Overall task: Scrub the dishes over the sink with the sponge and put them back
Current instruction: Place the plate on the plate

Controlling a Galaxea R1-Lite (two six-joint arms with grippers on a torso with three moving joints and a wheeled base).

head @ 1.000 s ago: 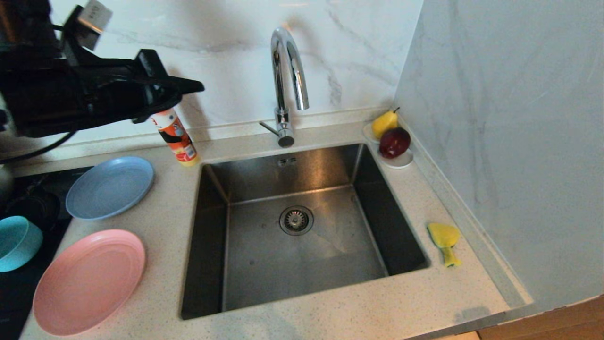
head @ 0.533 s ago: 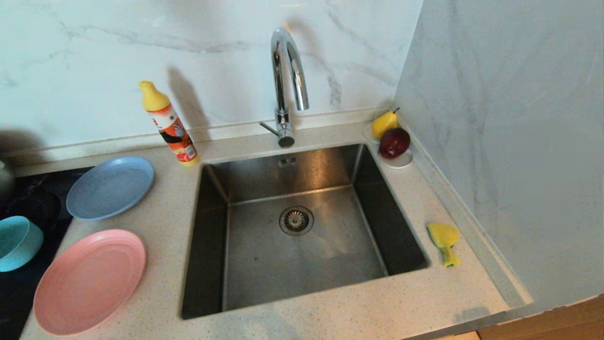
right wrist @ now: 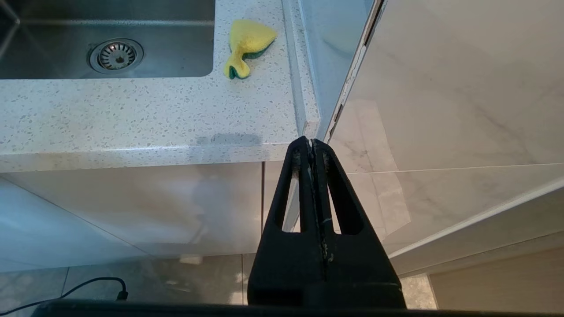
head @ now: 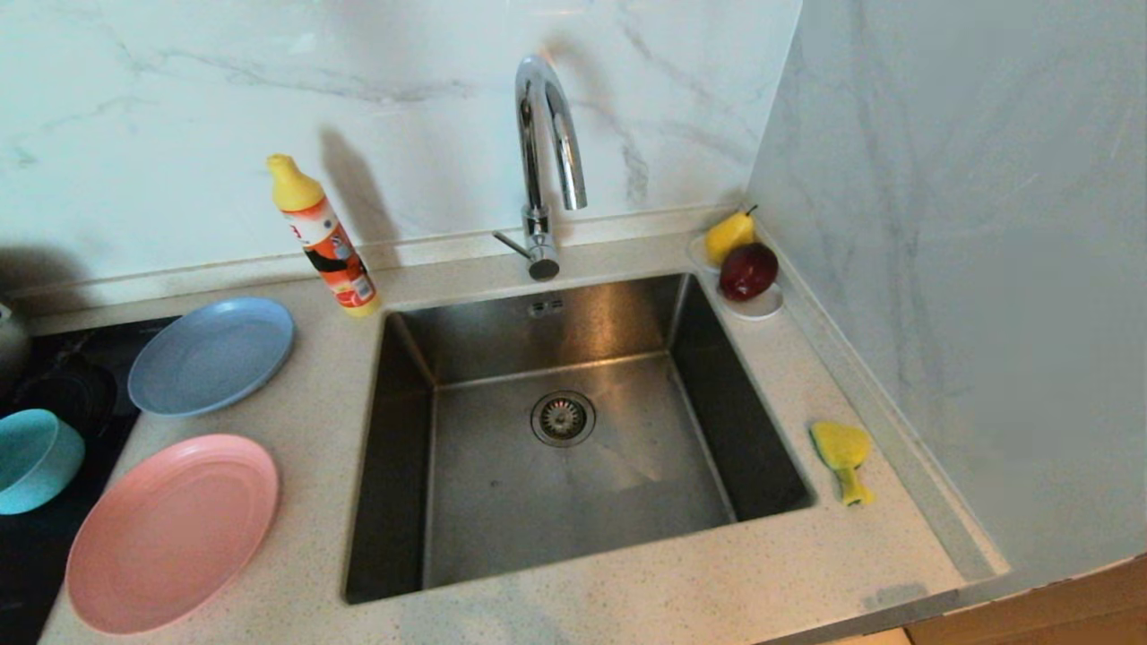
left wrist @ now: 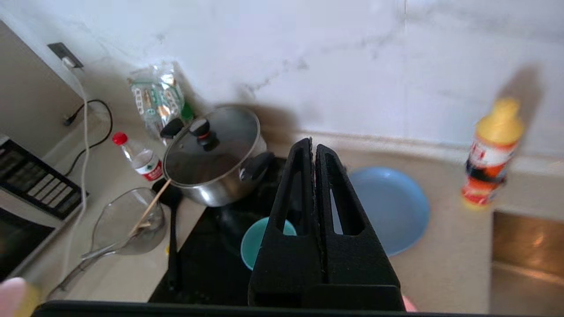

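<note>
A light-blue plate (head: 211, 355) (left wrist: 392, 207) and a pink plate (head: 172, 530) lie on the counter left of the steel sink (head: 573, 488). The teal bowl (head: 34, 459) (left wrist: 254, 240) sits on the black hob at the far left. The yellow sponge (head: 843, 455) (right wrist: 246, 45) lies on the counter right of the sink. My left gripper (left wrist: 313, 143) is shut and empty, hovering above the hob, the bowl and the blue plate. Shut and empty too, my right gripper (right wrist: 310, 143) hangs just out past the counter's front edge. Neither gripper shows in the head view.
A yellow-capped orange dish-soap bottle (head: 324, 238) (left wrist: 490, 154) stands right of the blue plate. A chrome tap (head: 543, 157) rises behind the sink. A white saucer (head: 754, 307) holds a pear and a red fruit. A lidded steel pot (left wrist: 211, 154) sits on the hob, a water bottle (left wrist: 137, 158) and a strainer (left wrist: 128, 222) on the counter to the hob's left.
The left arm, which covered the head view's upper left a second ago, has drawn out of that view. The soap bottle now shows whole. Dishes and sponge have not moved.
</note>
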